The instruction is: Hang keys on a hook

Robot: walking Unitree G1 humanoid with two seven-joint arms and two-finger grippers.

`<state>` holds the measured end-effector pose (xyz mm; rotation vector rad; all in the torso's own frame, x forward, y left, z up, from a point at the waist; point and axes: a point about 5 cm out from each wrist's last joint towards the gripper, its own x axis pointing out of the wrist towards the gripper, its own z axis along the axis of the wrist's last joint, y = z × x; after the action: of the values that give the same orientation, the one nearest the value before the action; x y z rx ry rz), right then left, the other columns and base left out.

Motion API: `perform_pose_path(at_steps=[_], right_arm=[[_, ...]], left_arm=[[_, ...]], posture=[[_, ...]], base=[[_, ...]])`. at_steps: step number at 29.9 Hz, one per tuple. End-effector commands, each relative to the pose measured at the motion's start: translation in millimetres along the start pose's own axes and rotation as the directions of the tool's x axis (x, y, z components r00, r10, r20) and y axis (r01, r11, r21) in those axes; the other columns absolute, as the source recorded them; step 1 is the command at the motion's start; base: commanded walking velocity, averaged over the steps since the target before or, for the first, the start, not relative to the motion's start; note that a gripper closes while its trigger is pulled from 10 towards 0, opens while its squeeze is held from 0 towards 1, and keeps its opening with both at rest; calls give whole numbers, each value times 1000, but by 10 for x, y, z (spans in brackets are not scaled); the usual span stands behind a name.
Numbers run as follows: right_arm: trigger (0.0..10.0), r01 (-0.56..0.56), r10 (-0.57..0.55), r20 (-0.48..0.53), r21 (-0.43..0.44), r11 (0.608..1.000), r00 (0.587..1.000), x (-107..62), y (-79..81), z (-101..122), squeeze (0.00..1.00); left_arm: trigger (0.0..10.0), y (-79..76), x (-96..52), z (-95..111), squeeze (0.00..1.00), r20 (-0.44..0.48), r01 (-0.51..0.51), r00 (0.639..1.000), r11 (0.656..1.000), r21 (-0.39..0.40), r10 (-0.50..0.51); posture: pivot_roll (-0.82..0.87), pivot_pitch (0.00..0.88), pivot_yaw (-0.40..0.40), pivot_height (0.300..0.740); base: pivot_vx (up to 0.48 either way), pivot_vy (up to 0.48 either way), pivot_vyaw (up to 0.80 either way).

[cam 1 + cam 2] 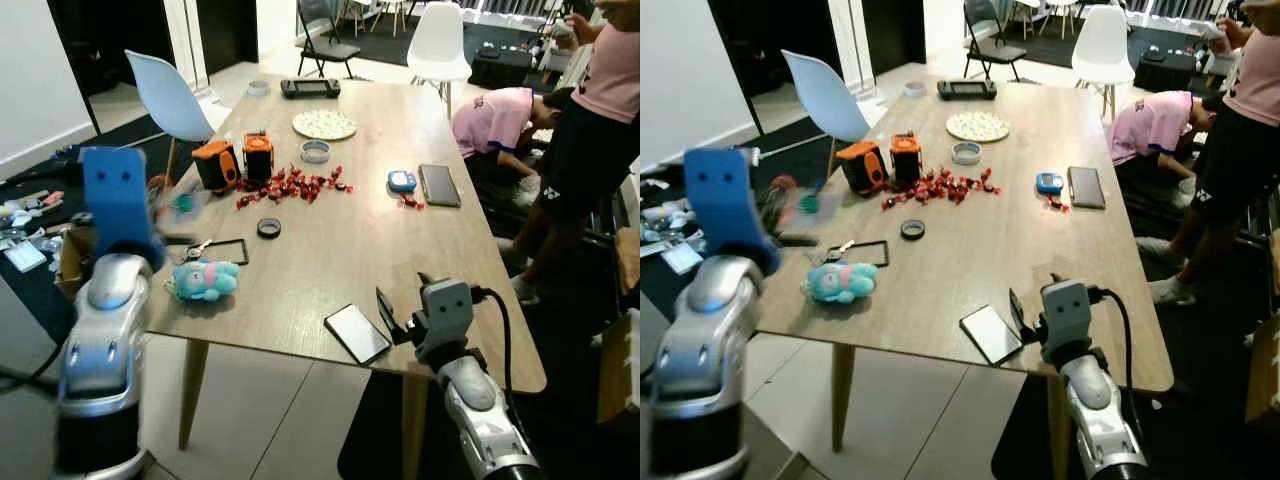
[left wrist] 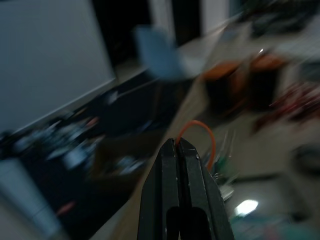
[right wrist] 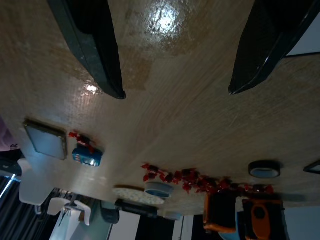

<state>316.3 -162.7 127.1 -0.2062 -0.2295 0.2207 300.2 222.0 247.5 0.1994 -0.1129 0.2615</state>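
Left wrist view: left gripper point(image 2: 178, 145) raised, its black fingers pressed together on a thin orange loop point(image 2: 200, 131), with blurred metal keys point(image 2: 223, 165) hanging just beside the fingers.

Head views: left arm is lifted beside the wooden table's point(image 1: 340, 240) left edge, and motion blur there hides the keys. Right gripper point(image 1: 396, 312) hovers over the near edge with its fingers spread and nothing between them, just beside a black smartphone point(image 1: 357, 333) lying flat. Near the left edge lies a teal plush toy point(image 1: 204, 280), with a black rectangular frame point(image 1: 226, 251) behind it. Mid-table: two orange-and-black boxes point(image 1: 232, 161), scattered red wrapped candies point(image 1: 293, 186), a black tape roll point(image 1: 268, 228). A person in a pink shirt point(image 1: 493, 122) crouches beyond the right edge.
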Motion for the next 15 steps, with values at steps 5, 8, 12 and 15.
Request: perform_pose_path(at_steps=[5, 8, 12, 15], right_arm=[[10000, 19, -20, 10, 53, 998, 1000, 37, -2, 46, 0], [10000, 24, -26, 23, 69, 997, 999, 40, 12, 86, 0], [10000, 36, -42, 51, 106, 994, 998, 41, 35, 165, 0], [10000, 37, -45, 62, 113, 993, 997, 44, 46, 200, 0]], left_arm=[[10000, 13, -188, -102, 0, -44, -51, 998, 998, -24, 49], [10000, -54, -262, -96, 0, -42, -45, 998, 998, -52, 43], [10000, -166, -334, -113, 0, -48, -46, 998, 994, -104, 41], [10000, -210, -354, -123, 0, -46, -37, 998, 993, -108, 32]], posture=[[132, 143, -26, 740], [134, 146, -28, 740], [135, 147, -28, 740], [132, 147, -28, 740]], base=[[0, 0, 0], [0, 0, 0], [0, 0, 0], [0, 0, 0]])
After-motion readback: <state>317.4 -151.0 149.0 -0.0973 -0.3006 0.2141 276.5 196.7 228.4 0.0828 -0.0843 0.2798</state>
